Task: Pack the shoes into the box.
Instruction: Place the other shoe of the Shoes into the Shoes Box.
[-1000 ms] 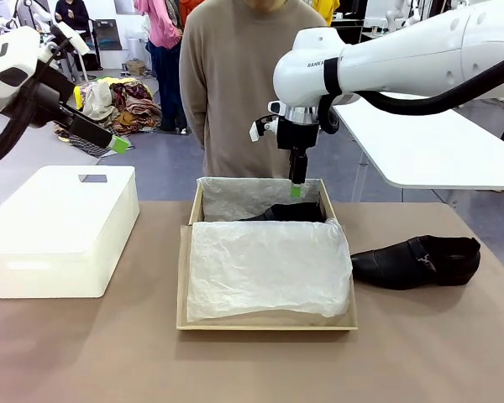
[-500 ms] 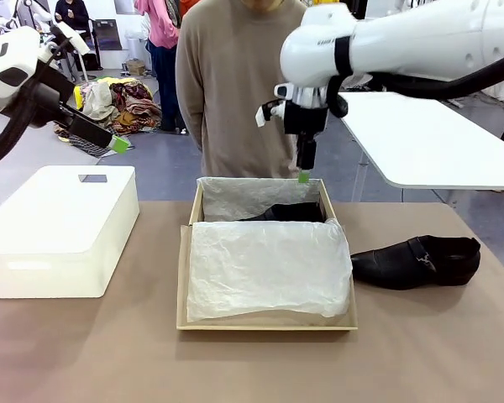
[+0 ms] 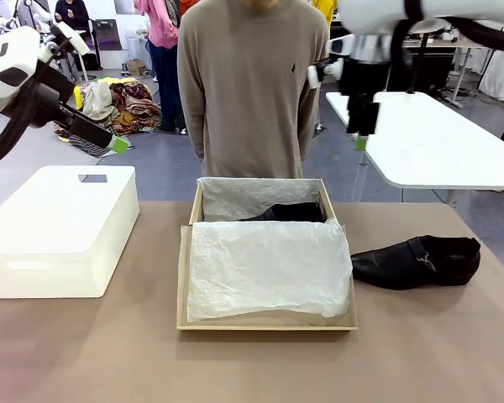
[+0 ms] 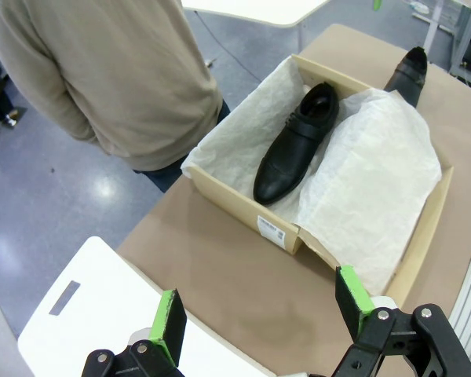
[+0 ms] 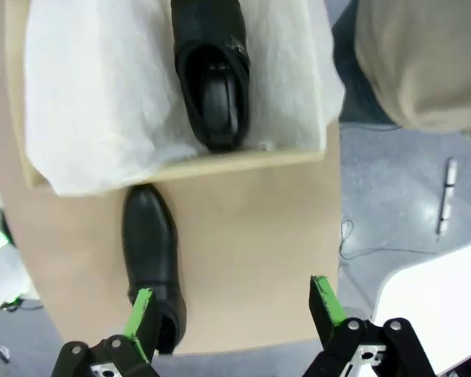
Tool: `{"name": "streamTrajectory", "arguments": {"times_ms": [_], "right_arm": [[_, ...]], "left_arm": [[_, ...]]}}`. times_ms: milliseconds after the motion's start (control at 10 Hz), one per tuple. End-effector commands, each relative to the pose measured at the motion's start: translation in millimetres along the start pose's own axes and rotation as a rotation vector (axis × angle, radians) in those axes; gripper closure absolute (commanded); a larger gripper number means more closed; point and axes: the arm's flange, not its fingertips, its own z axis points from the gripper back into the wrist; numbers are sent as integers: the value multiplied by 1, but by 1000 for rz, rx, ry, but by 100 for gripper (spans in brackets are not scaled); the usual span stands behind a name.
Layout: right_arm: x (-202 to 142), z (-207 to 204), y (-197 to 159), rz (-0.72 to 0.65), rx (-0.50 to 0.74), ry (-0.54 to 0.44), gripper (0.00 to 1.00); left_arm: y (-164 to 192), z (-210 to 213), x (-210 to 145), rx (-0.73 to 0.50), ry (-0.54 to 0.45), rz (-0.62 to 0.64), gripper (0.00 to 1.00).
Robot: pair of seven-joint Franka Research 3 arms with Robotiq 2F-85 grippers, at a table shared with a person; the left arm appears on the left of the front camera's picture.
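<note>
Tabletop (image 3: 84,353) holds one shoe (image 3: 416,262) beside the box (image 3: 267,323) (its mate (image 3: 290,212) inside), both jaws wide, empty, well above.

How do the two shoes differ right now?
The boxed shoe lies on tissue along the far wall of the box; the loose shoe sits on the bare table, right of the box. From the front, tissue hides part of the boxed shoe; the loose shoe shows whole. Both are glossy black, toes pointing to the robot's left.
</note>
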Motion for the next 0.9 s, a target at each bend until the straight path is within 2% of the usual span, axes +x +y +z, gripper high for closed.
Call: {"name": "streamTrajectory", "arguments": {"times_ms": [0, 300, 500, 800], "right_arm": [[-48, -9, 25, 23, -58, -43, 0], [-97, -20, 32, -8, -72, -33, 0], [-117, -34, 34, -17, -52, -41, 0], [-117, -49, 32, -42, -29, -65, 0]], "left_arm": [[0, -1, -2, -12, -12, -1, 0], [0, -1, -2, -12, -12, -1, 0], [0, -1, -2, -12, -12, -1, 0], [0, -1, -2, -12, -12, -1, 0]]}}
